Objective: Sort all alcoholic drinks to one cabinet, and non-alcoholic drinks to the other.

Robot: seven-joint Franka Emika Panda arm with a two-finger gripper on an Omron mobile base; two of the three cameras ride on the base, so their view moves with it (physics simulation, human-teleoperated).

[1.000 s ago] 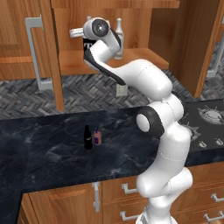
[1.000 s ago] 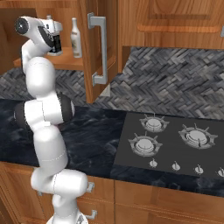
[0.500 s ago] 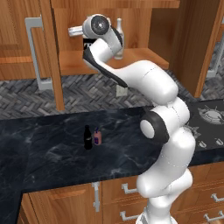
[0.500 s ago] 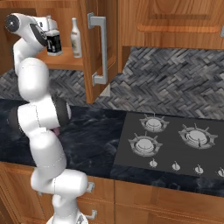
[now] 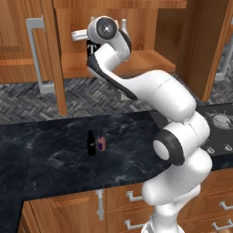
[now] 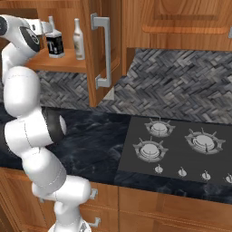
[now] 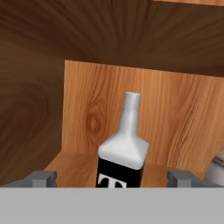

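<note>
The square clear alcoholic bottle (image 7: 122, 153) with a white cap and a black "T" label (image 6: 55, 43) (image 5: 92, 48) stands upright on the shelf of the open upper cabinet (image 5: 136, 61). My gripper (image 7: 112, 179) (image 6: 48, 31) is open just in front of it, a fingertip (image 7: 43, 178) wide of the bottle on each side, touching nothing. The slim cream-white alcoholic bottle (image 6: 79, 40) (image 5: 123, 25) (image 7: 216, 170) stands beside it on the same shelf. On the black counter (image 5: 54, 159) stand the black cola bottle (image 5: 91, 142) and the small pink bottle (image 5: 101, 143), side by side.
The cabinet's doors hang open, one with a long handle (image 6: 102, 50), the other on the left (image 5: 45, 54). A gas cooktop (image 6: 176, 145) lies in the counter to the right. A herringbone backsplash (image 6: 181, 86) runs behind.
The hand has drawn back a little from the square bottle, which stays on the shelf. The elbow has swung out to the side. The jaws stay wide.
</note>
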